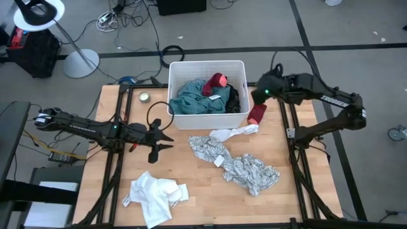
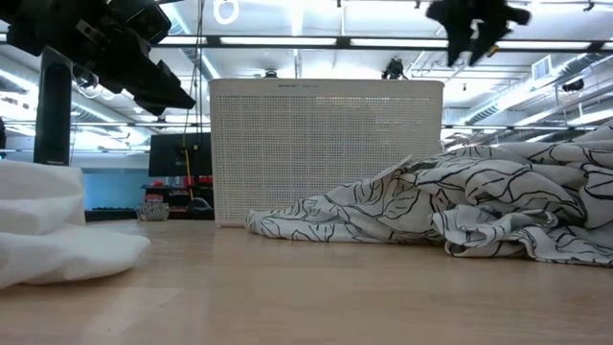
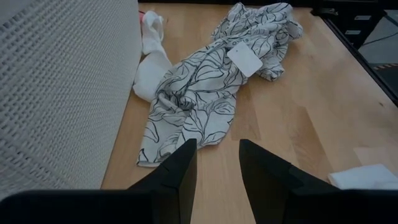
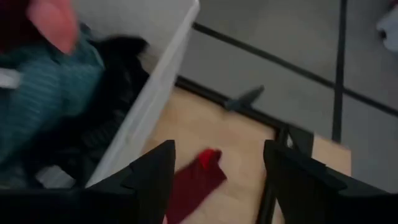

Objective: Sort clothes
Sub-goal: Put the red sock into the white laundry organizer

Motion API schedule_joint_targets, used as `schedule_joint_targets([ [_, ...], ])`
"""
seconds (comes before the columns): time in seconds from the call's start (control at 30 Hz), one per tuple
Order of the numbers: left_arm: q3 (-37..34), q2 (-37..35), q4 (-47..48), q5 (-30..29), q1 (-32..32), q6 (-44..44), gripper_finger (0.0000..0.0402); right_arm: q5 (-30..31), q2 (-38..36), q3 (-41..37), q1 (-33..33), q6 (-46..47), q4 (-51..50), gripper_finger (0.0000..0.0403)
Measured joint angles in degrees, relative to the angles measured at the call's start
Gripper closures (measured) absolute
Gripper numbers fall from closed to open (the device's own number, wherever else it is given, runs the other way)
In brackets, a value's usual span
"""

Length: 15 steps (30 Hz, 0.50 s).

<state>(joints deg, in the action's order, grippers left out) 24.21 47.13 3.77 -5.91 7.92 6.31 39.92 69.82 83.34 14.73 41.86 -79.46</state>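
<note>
A white bin (image 1: 236, 118) at the table's far middle holds teal (image 1: 194, 98), red (image 1: 218, 81) and black (image 1: 233, 97) clothes. A dark red garment (image 1: 257, 114) lies on the table against the bin's right wall, also seen as the red garment (image 4: 196, 177). My right gripper (image 4: 217, 149) hangs open above it, touching nothing. A white sock (image 1: 235, 132), a leaf-print garment (image 1: 238, 164) and a plain white garment (image 1: 152, 198) lie crumpled on the table. My left gripper (image 3: 216, 149) stands open left of the leaf-print garment (image 3: 205, 87), clear of it.
A small round object (image 1: 144, 97) sits on the table left of the bin, and a black cable loop (image 1: 156, 114) lies near my left gripper (image 1: 159, 137). Bare wood shows along the table's near right and near middle. The bin wall (image 3: 62, 93) stands close beside my left gripper.
</note>
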Motion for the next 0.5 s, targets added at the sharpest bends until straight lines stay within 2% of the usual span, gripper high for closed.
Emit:
schedule_joint_targets([
  [0.23, 0.0, 0.0, 0.0, 0.0, 0.0, 0.7, 0.0275, -0.7, -5.4, -13.6, 2.7, 8.7, 1.1, 0.0118],
  [0.5, 0.0, 0.0, 0.0, 0.0, 0.0, 0.7, 0.0275, -5.1, -6.9, -26.4, 6.0, 10.1, 12.3, 0.0088],
])
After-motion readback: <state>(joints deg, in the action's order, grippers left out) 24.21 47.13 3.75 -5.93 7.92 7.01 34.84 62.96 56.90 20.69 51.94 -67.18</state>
